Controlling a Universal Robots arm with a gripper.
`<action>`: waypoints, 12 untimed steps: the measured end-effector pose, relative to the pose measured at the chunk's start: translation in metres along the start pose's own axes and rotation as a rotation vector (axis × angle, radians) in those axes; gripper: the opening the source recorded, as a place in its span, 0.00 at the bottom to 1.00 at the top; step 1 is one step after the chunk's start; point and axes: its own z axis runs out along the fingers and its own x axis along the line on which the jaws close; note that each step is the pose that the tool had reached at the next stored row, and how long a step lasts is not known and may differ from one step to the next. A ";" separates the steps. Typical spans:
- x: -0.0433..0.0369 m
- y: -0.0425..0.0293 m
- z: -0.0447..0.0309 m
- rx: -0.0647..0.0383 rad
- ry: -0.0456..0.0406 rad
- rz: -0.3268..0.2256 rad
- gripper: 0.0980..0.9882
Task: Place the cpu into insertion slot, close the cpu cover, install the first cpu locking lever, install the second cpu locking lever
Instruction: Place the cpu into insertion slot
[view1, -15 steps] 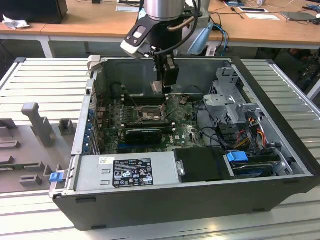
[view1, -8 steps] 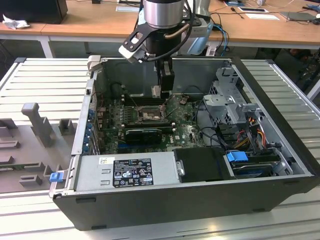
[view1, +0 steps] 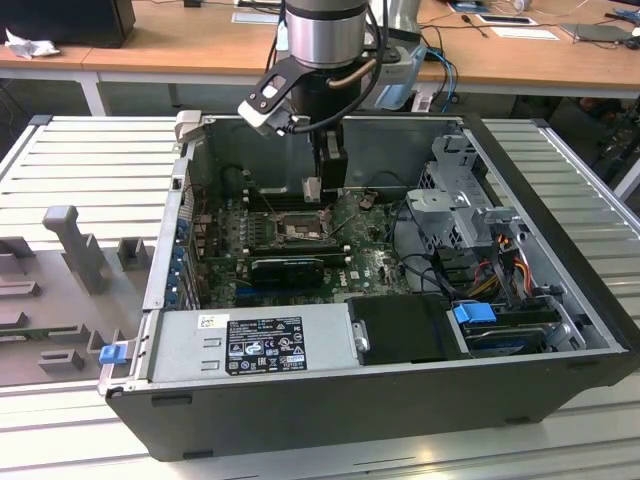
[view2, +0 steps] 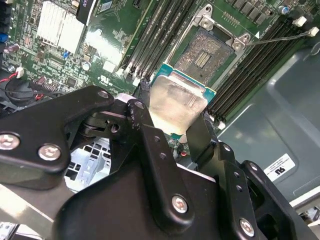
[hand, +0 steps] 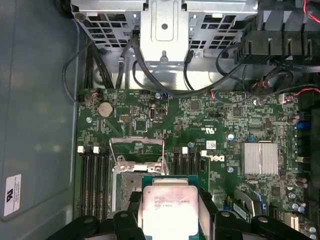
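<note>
Between the fingertips of the gripper (view2: 172, 119) sits the cpu (view2: 177, 97), clamped by two opposite edges; I read the jaws as closed on it. Chip: a flat square with a pale metal lid of dull sheen and a thin green border of substrate. Fingers (view2: 150, 142): black, matte, rigid links with bright screw heads.

Beyond the fingertips and below them lies the insertion slot (view2: 207, 52), a square recess with a greyish, finely grained pin field and silver hardware at its corners. Chip and slot are apart, and nothing is seated yet. Long black memory slots (view2: 160, 30) flank the socket on the green motherboard (view2: 107, 42). A thin wire lever (view2: 278, 38) runs off to one side, and a ribbed silver heatsink (view2: 57, 25) stands further off.

Hazards, as I judge them:
- The lid is smooth metal held on narrow edges, so it could slide or twist in the grip.
- A tilted or offset descent would land a corner on the pin field and bend the fine contacts.
- A wrongly turned chip would not seat.
- The broad finger links could foul the memory slots.
</note>
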 end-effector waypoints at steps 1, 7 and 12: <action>0.0000 -0.0001 0.0005 0.000 -0.0002 0.000 0.49; -0.0001 -0.0003 0.0032 0.001 -0.0001 0.000 0.49; -0.0001 -0.0005 0.0053 0.001 0.0000 0.000 0.49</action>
